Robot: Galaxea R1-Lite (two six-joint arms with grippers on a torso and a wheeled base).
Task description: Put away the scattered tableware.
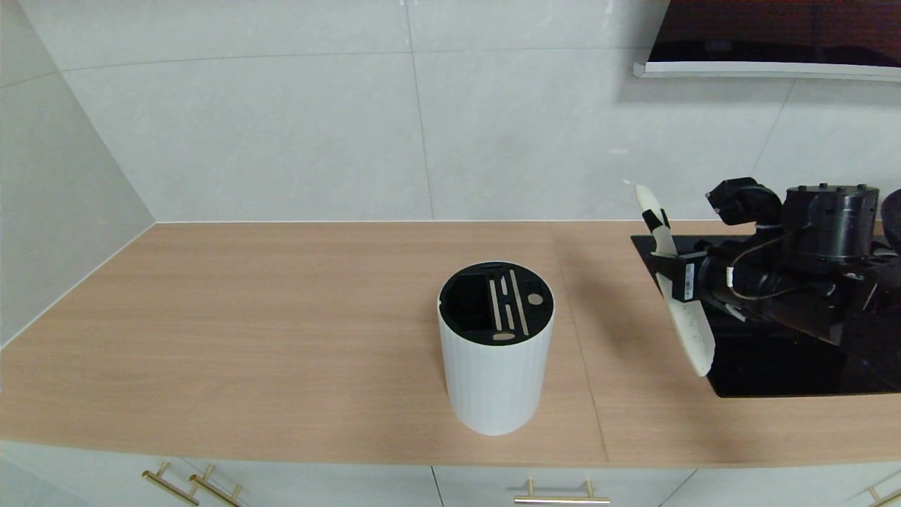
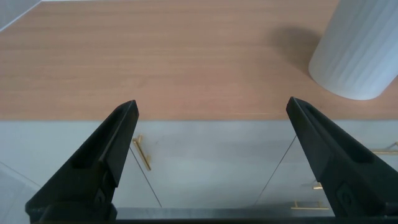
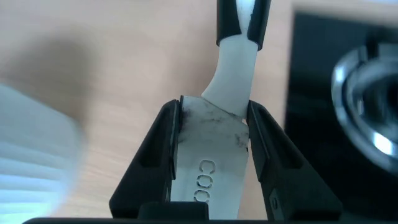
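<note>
Right tool (image 1: pixel 677 273) clamps white knife (image 1: pixel 693 331) above cooktop (image 1: pixel 774 366) edge; utensil holder (image 1: pixel 496 366) leftward.

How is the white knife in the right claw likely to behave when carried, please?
The knife looks rigid: it runs straight through the grip. Its smooth blade, pinched in the right claw, could slip or pivot. If ceramic, as its whiteness suggests, it may chip.

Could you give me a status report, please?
Left gripper open, at counter edge. Right gripper shut on knife over cooktop edge. Only counter between it and holder.
</note>
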